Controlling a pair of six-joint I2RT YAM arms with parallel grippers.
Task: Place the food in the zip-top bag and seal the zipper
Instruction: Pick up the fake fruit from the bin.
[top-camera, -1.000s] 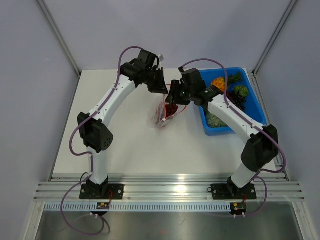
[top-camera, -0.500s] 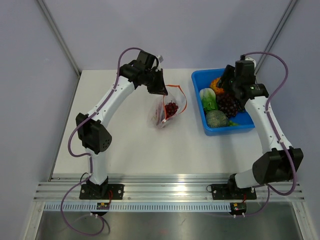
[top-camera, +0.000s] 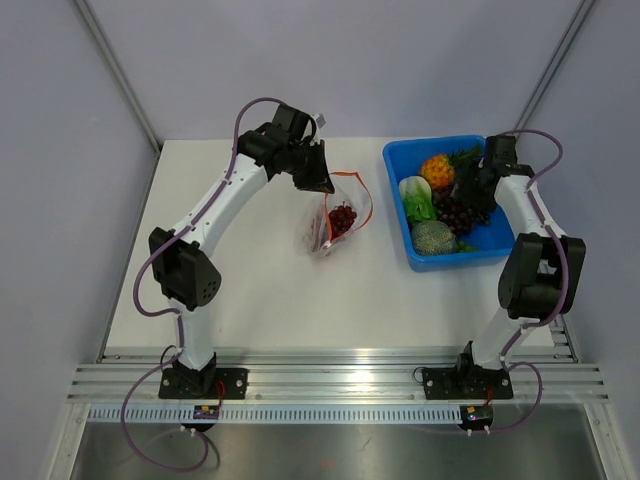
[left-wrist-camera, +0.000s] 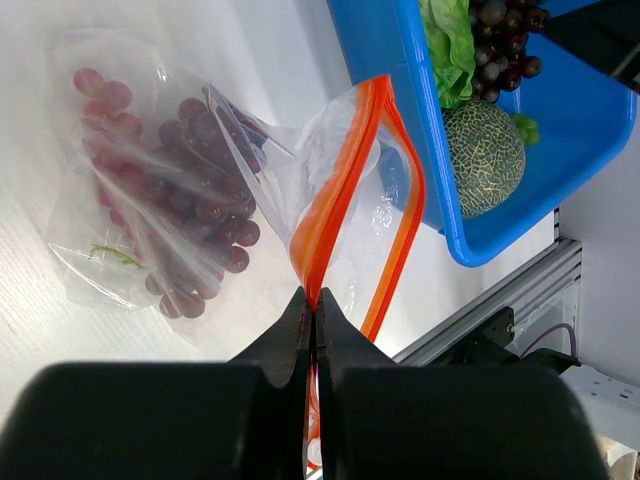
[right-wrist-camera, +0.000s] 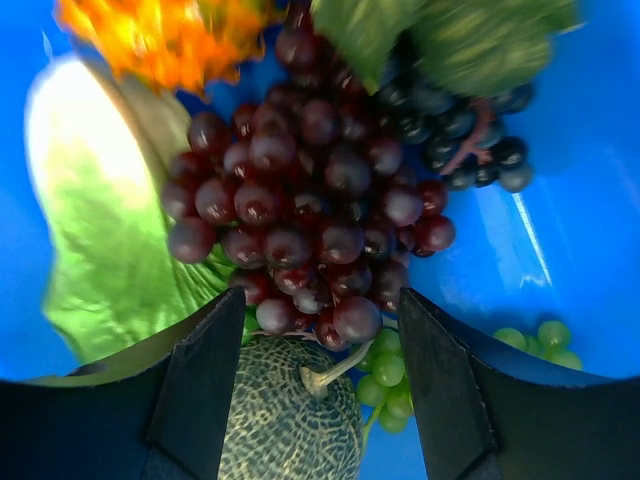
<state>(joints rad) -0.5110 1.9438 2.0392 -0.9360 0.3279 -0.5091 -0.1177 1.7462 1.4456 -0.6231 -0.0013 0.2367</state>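
The clear zip-top bag (top-camera: 335, 218) lies mid-table with a red grape bunch (left-wrist-camera: 180, 200) inside. My left gripper (top-camera: 322, 183) is shut on its orange-red zipper (left-wrist-camera: 335, 190) and holds the mouth up and open. My right gripper (top-camera: 470, 190) is open and empty, low over the blue bin (top-camera: 452, 262). In the right wrist view its fingers (right-wrist-camera: 200, 390) stand either side of a dark purple grape bunch (right-wrist-camera: 310, 210) that lies against a netted melon (right-wrist-camera: 285, 420), a green leafy piece (right-wrist-camera: 100, 230) and small green grapes (right-wrist-camera: 390, 385).
The bin also holds an orange fruit (top-camera: 437, 166), a darker grape bunch (right-wrist-camera: 470, 150) and green leaves (right-wrist-camera: 470, 40). The bin's walls hem in the right gripper. An aluminium rail (top-camera: 340, 380) runs along the near edge.
My right arm has swung away from the bag's mouth, to the right, and come down over the grapes in the bin. My left gripper has kept its hold on the zipper.
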